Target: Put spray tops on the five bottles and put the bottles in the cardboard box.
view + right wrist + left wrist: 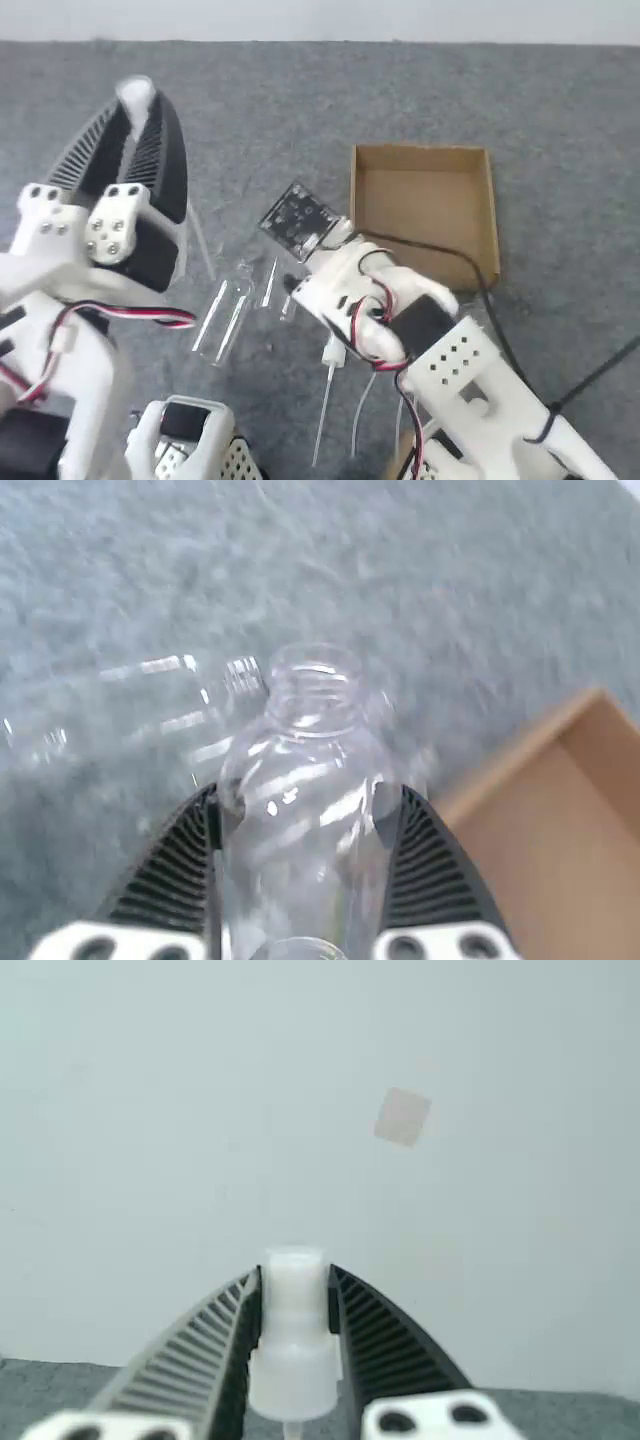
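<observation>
left gripper point(295, 1272): clamped on spray top point(294, 1345), raised far left. right gripper point(308, 798): closed round uncapped bottle point(305, 745), just left of cardboard box point(425, 200). step: capping, apparently; next move probably calls for aligning top over neck.

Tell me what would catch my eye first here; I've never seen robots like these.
The left end effector is held up high, pinching a white spray top. The right end effector clamps a clear uncapped bottle next to the open cardboard box. A second clear bottle lies on the grey carpet between the two arms.
</observation>
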`<action>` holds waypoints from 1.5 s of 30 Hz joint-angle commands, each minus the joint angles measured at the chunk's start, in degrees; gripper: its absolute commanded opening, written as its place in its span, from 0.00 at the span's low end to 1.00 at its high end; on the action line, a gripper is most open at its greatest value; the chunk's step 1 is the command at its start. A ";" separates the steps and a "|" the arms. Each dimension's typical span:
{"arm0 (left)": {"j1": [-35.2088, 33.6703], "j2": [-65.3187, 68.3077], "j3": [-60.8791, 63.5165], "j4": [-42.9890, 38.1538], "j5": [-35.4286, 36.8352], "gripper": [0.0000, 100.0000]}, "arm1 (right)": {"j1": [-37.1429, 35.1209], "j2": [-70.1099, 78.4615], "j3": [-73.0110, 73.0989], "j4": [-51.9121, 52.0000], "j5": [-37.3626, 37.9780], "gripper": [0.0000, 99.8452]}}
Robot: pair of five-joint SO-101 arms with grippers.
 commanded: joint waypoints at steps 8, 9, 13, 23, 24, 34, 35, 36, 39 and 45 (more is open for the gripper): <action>0.00 0.26 15.08 -17.41 5.01 0.01 | -1.54 -3.03 2.29 -9.45 -0.70 0.01; 0.00 0.26 16.40 -19.25 5.01 0.01 | -1.54 -3.47 3.08 -10.77 -0.70 0.01; 0.00 0.44 20.97 -25.32 5.01 0.01 | -1.54 -7.25 6.42 -13.58 -0.70 0.01; 0.53 0.44 26.86 -32.18 5.36 0.01 | -2.59 -10.86 8.09 -12.70 -0.70 0.01; 0.53 0.35 26.86 -32.18 5.36 0.01 | -3.03 -10.86 8.44 -12.79 -0.70 0.01; 2.73 -0.09 26.15 -27.43 5.45 0.01 | -3.12 -10.77 8.62 -12.70 -0.70 0.01; 3.43 -0.09 26.59 -26.73 5.36 0.01 | -3.12 -10.77 8.62 -12.79 -0.70 0.01; 4.31 -0.09 27.03 -26.02 5.36 0.01 | -3.12 -10.77 8.62 -12.79 -0.70 0.01; 6.15 -0.09 29.85 -25.41 5.36 0.01 | -3.03 -10.86 8.62 -12.70 -0.70 0.01; 5.98 -0.88 34.24 -22.86 5.01 0.01 | -3.03 -12.70 10.64 -8.48 -0.26 0.01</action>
